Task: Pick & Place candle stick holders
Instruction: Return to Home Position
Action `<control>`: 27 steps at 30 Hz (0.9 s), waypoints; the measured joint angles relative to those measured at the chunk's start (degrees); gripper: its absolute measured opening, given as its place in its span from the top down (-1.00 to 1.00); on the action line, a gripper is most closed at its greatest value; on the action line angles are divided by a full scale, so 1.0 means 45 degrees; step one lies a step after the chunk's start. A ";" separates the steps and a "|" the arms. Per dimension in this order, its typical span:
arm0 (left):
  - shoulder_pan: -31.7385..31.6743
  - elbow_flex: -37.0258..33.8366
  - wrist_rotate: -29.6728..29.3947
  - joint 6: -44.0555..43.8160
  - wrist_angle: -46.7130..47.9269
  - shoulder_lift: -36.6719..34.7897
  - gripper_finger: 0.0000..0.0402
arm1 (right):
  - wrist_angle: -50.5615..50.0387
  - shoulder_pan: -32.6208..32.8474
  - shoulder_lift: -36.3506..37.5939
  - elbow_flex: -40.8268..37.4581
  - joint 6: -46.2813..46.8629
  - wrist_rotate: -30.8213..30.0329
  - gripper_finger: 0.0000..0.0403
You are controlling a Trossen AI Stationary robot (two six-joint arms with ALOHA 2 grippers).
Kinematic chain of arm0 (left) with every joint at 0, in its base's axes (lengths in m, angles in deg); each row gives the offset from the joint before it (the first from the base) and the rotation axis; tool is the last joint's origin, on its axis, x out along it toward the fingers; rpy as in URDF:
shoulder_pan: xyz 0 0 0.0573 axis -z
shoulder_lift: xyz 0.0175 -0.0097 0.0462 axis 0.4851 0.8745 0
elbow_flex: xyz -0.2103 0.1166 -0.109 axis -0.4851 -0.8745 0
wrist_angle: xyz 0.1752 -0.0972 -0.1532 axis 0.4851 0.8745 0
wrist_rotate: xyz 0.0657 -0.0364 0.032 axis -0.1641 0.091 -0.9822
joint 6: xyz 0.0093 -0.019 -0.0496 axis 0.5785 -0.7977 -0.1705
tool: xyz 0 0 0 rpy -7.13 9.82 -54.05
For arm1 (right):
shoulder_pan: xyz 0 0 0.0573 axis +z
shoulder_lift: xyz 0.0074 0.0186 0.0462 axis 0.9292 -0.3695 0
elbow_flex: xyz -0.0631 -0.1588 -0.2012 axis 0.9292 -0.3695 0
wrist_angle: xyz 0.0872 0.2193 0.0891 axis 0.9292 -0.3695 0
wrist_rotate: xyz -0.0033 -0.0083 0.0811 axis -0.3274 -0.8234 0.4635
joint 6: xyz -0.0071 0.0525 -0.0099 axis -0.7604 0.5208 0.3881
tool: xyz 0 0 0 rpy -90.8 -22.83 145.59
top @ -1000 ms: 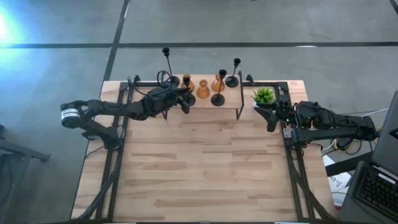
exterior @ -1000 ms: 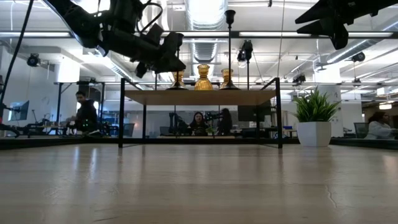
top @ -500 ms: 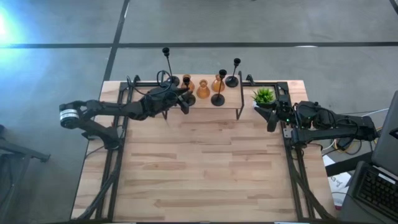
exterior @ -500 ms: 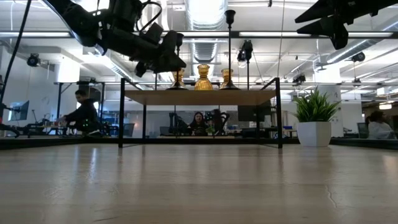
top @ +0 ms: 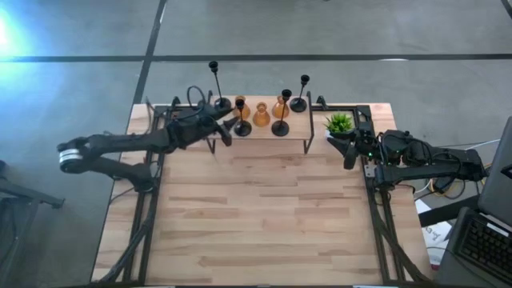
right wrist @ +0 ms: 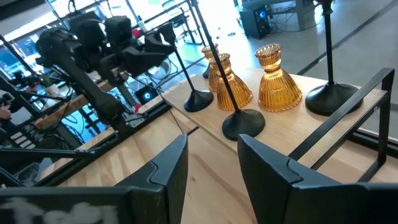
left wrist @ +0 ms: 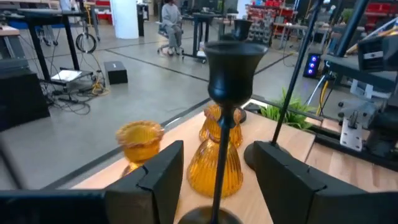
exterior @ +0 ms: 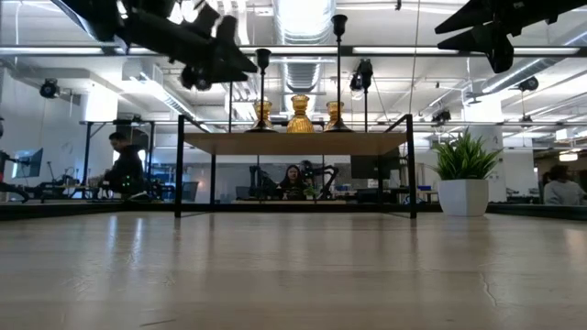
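Pretty much done: all seven candle stick holders (top: 262, 114) are seen up on the shelf (top: 298, 132).
Four black and three amber are lined up at the far edge of the surface (top: 256, 208), and none is seen down on it. The left jaws are held wide and empty just beside a black holder (left wrist: 227, 62). The right jaws, only partly open, are parked far right by the plant (top: 339, 122).

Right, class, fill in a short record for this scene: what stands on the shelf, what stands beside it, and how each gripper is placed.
Shelf: holds four black candle stick holders and three amber candle stick holders
Beside it: green potted plant, on the table
Left gripper: open, raised by the shelf's left end, holding nothing
Right gripper: open, raised near the plant, empty
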 joint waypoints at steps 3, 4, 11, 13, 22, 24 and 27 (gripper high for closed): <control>0.0000 0.0000 0.0016 0.0096 0.1527 -0.1146 0.03 | 0.0000 0.0000 0.0000 0.0000 -0.0005 0.0000 0.31; 0.0000 0.0000 0.0096 0.0006 0.2029 -0.1519 0.03 | 0.0000 0.0000 0.0000 0.0000 0.0000 0.0000 0.30; 0.0004 0.0000 0.1997 -0.1721 0.4788 -0.4213 0.03 | 0.0000 0.0000 0.0000 0.0000 -0.0043 0.0000 0.30; 0.0005 0.0000 0.2509 -0.2228 0.5239 -0.4960 0.03 | 0.0000 0.0000 0.0009 0.0000 -0.0039 0.0018 0.32; 0.0015 0.0010 0.3565 -0.2902 0.5966 -0.7576 0.03 | 0.0083 0.0000 -0.0004 0.0102 -0.0847 0.2553 0.55; 0.0015 0.0010 0.3952 -0.2340 0.6444 -0.7976 0.03 | 0.0081 0.0000 0.0000 0.0102 -0.1010 0.2985 0.64; 0.0015 0.0010 0.4786 -0.1235 0.7639 -0.8436 0.03 | 0.0078 0.0000 0.0000 0.0097 -0.1462 0.3130 0.79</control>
